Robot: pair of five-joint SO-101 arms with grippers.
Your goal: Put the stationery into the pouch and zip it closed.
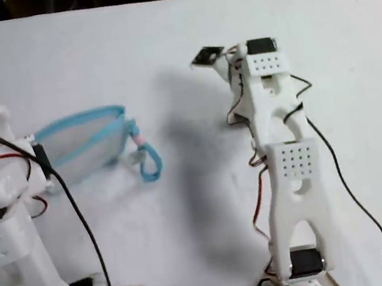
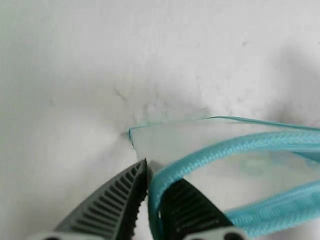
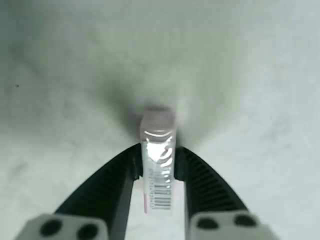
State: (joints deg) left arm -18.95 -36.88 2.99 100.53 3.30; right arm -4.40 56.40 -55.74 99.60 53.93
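Left gripper [image 2: 150,175]: fingers are pinching the pouch [image 2: 200,142] at the end of its blue zipper [image 2: 235,147], over the white table [image 2: 75,75].
Reason for hold: probably anchoring that end so the mouth, which appears open, is gaping for loading.
Right gripper [image 3: 157,155]: fingers are clamping a wrapped pinkish stationery block [image 3: 158,131], pointing it down at bare table, well apart from the pouch.
Pouch, high view: lying beside the left arm, its blue loop [image 1: 149,162] pointing toward the right arm [image 1: 271,102].
Print: barcode is showing on the wrap; no text legible.
Next, judged: block is needing a carry across to the mouth; zipping not yet begun.
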